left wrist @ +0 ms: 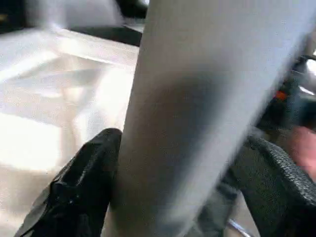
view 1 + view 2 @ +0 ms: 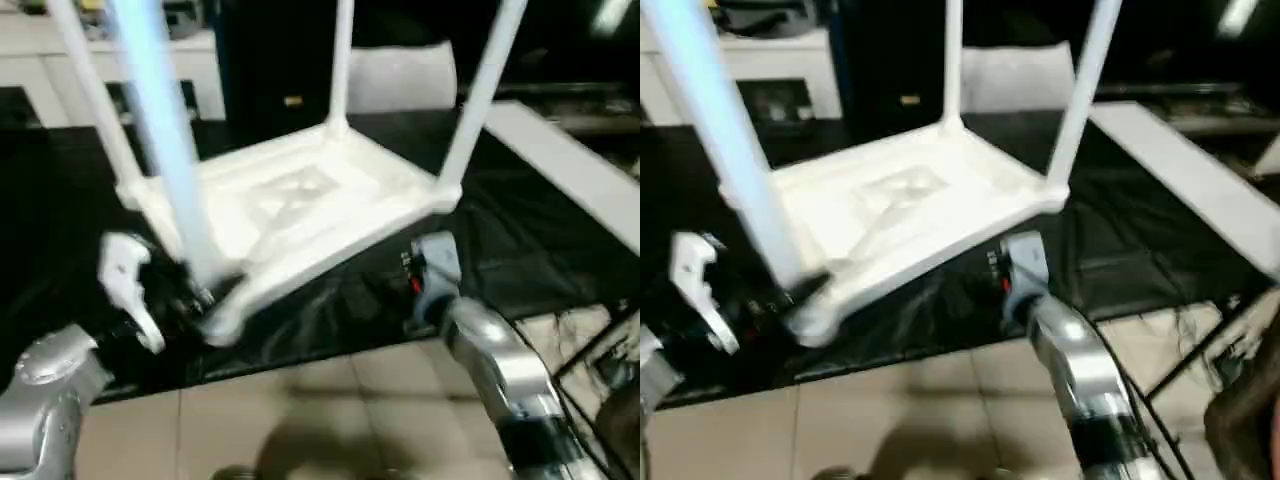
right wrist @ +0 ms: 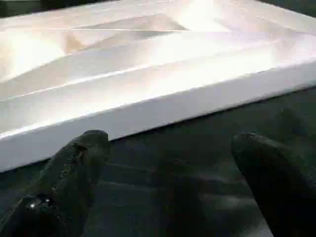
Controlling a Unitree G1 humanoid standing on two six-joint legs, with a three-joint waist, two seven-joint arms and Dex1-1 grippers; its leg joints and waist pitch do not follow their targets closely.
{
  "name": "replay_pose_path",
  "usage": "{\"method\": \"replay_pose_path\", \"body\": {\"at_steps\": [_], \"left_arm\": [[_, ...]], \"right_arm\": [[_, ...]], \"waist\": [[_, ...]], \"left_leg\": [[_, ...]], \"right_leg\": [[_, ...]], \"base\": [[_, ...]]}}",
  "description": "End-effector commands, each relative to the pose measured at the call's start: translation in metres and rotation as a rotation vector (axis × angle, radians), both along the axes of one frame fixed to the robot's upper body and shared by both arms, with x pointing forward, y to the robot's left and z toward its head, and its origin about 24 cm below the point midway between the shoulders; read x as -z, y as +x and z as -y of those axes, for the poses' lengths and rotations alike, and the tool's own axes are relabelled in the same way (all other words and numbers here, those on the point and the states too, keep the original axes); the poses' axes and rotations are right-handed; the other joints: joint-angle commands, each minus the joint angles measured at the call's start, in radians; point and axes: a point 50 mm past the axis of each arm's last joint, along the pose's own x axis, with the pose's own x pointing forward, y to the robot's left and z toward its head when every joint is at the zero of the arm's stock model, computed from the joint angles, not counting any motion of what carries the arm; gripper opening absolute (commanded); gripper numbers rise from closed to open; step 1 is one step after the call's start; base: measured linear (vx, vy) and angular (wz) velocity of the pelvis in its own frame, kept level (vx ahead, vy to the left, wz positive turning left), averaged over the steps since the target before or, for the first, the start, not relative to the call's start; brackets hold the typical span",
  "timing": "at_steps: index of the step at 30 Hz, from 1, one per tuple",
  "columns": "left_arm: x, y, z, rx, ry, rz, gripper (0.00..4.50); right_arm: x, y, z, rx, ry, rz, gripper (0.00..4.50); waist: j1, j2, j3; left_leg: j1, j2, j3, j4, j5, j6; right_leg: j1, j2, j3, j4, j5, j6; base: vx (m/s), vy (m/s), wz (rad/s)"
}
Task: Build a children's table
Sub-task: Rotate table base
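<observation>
With the near leg grasped by the left gripper and the right gripper released, the tabletop could be tipped.

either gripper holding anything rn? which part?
Left gripper straddles the near leg close to its socket end; contact can't be confirmed. Right gripper is open, empty, beside the tabletop edge.

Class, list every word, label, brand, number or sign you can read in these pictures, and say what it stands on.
None can be read.
tabletop: plain white, no print visible.
legs: plain white, no print visible.
right gripper: a small red mark near its wrist in the head view, too blurred to read.
</observation>
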Motion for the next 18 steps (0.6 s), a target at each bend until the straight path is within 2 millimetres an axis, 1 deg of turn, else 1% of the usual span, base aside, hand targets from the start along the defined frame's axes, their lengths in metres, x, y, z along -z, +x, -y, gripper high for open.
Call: {"method": "replay_pose_path", "body": {"at_steps": [1,2,3,4,5,6,7,8,9,10,11,12,13,14,15,16,17,18], "left_arm": [[-0.005,-0.002,0.017,0.113,-0.023,0.01,3.88],[-0.006,-0.002,0.02,0.138,-0.025,0.009,3.88],[-0.008,-0.003,0.027,0.186,-0.03,0.007,4.04],[-0.008,-0.003,0.027,0.187,-0.03,0.007,4.04],[-0.009,-0.003,0.03,0.209,-0.034,0.006,4.15],[-0.012,-0.004,0.04,0.264,-0.054,0.0,4.22],[-0.013,-0.004,0.045,0.291,-0.063,-0.001,4.27],[-0.014,-0.004,0.047,0.306,-0.067,-0.002,4.36],[-0.014,-0.005,0.048,0.309,-0.068,-0.002,4.44],[-0.014,-0.003,0.052,0.315,-0.072,0.004,4.44],[-0.015,-0.002,0.058,0.328,-0.082,0.01,4.44],[-0.016,0.0,0.066,0.34,-0.094,0.018,4.44],[-0.016,0.001,0.07,0.348,-0.1,0.022,4.44],[-0.016,0.001,0.072,0.355,-0.102,0.024,4.44],[-0.017,0.001,0.082,0.387,-0.116,0.031,4.44],[-0.017,0.001,0.082,0.387,-0.116,0.031,4.44],[-0.018,0.001,0.086,0.399,-0.121,0.033,4.44],[-0.021,0.003,0.094,0.419,-0.138,0.044,4.44]], "right_arm": [[0.003,0.007,0.006,0.042,-0.02,-0.004,4.5],[0.004,0.009,0.005,0.042,-0.02,-0.01,4.5],[0.007,0.014,0.002,0.042,-0.019,-0.027,4.5],[0.007,0.014,0.002,0.042,-0.019,-0.027,4.5],[0.008,0.016,0.001,0.041,-0.02,-0.036,4.5],[0.013,0.02,-0.004,0.027,-0.037,-0.054,4.5],[0.015,0.022,-0.006,0.019,-0.039,-0.061,4.5],[0.015,0.022,-0.008,0.015,-0.039,-0.064,4.5],[0.016,0.022,-0.008,0.014,-0.039,-0.065,4.5],[0.016,0.024,-0.011,0.006,-0.035,-0.065,4.5],[0.017,0.026,-0.016,-0.003,-0.025,-0.066,4.5],[0.016,0.028,-0.022,-0.015,-0.011,-0.066,4.5],[0.016,0.029,-0.024,-0.02,-0.005,-0.066,4.5],[0.016,0.029,-0.026,-0.023,-0.003,-0.065,4.5],[0.013,0.032,-0.036,-0.052,0.006,-0.056,4.5],[0.013,0.032,-0.036,-0.052,0.006,-0.056,4.5],[0.012,0.033,-0.04,-0.066,0.01,-0.052,4.5],[0.01,0.035,-0.049,-0.093,0.025,-0.043,4.5]], "waist": [[0.034,0.023,-0.053],[0.045,-0.002,-0.089],[0.024,-0.084,-0.07],[0.019,-0.084,-0.052],[0.028,-0.069,-0.071],[0.029,-0.052,-0.079],[0.02,-0.046,-0.085],[0.013,-0.027,-0.102],[0.002,-0.021,-0.105],[0.003,-0.022,-0.111],[-0.001,-0.03,-0.117],[0.001,-0.034,-0.117],[-0.001,-0.041,-0.114],[0.001,-0.043,-0.112],[0.001,-0.046,-0.111],[-0.001,-0.046,-0.11],[-0.007,-0.046,-0.109],[-0.009,-0.05,-0.107]], "left_leg": [[-0.105,-0.002,0.054,-0.224,-0.793,-0.108],[-0.054,0.013,0.05,-0.191,-0.595,-0.084],[0.062,-0.034,0.027,0.018,-0.241,-0.058],[0.068,-0.037,0.023,0.07,-0.116,-0.029],[-0.011,-0.02,-0.005,0.01,-0.004,-0.004],[-0.026,-0.001,0.0,-0.077,-0.03,-0.042],[-0.018,0.002,0.003,-0.086,-0.066,-0.052],[-0.012,0.008,0.004,-0.097,-0.074,-0.057],[-0.027,0.009,0.003,-0.1,-0.041,-0.066],[-0.023,0.01,0.005,-0.097,-0.013,-0.066],[-0.027,0.004,0.011,-0.088,0.066,-0.048],[-0.031,-0.002,0.021,-0.086,0.101,-0.026],[-0.035,-0.002,0.024,-0.088,0.096,-0.019],[-0.038,-0.002,0.028,-0.09,0.075,-0.012],[-0.038,0.001,0.032,-0.093,0.047,-0.006],[-0.036,0.003,0.034,-0.093,0.033,-0.005],[-0.041,0.003,0.035,-0.093,0.029,-0.006],[-0.037,0.005,0.038,-0.092,0.024,-0.004]], "right_leg": [[0.105,0.049,0.038,0.117,-0.101,-0.026],[0.096,0.008,0.141,0.107,-0.26,-0.002],[-0.059,-0.137,0.175,-0.138,-0.925,0.024],[-0.101,-0.161,0.194,-0.184,-1.1,0.012],[-0.005,-0.158,0.2,-0.132,-0.952,-0.022],[-0.003,-0.071,0.162,-0.08,-0.646,-0.068],[-0.011,-0.045,0.16,-0.06,-0.496,-0.09],[-0.005,-0.031,0.165,-0.032,-0.227,-0.15],[0.001,-0.017,0.166,-0.015,-0.027,-0.19],[0.002,-0.014,0.166,-0.013,0.059,-0.201],[0.01,-0.015,0.167,-0.007,0.198,-0.222],[0.015,-0.016,0.168,-0.008,0.255,-0.236],[0.017,-0.019,0.17,-0.01,0.251,-0.239],[0.022,-0.021,0.173,-0.012,0.215,-0.234],[0.019,-0.024,0.175,-0.016,0.166,-0.226],[0.017,-0.027,0.177,-0.018,0.141,-0.228],[0.022,-0.027,0.177,-0.02,0.111,-0.224],[0.017,-0.028,0.179,-0.023,0.092,-0.221]], "base": [[0.133,0.027,-0.07],[0.17,-0.026,-0.18],[0.04,-0.08,-0.07],[0.054,-0.047,-0.25],[0.0,0.0,0.0],[0.087,0.015,-0.16],[0.097,0.01,0.03],[0.097,0.01,0.03],[0.051,0.026,0.02],[0.061,0.044,-0.06],[0.061,0.044,-0.06],[0.061,0.04,-0.04],[0.0,0.0,0.0],[0.0,0.0,0.0],[0.0,0.0,0.0],[0.0,0.0,0.0],[0.0,0.0,0.0],[0.0,0.0,0.0]]}}
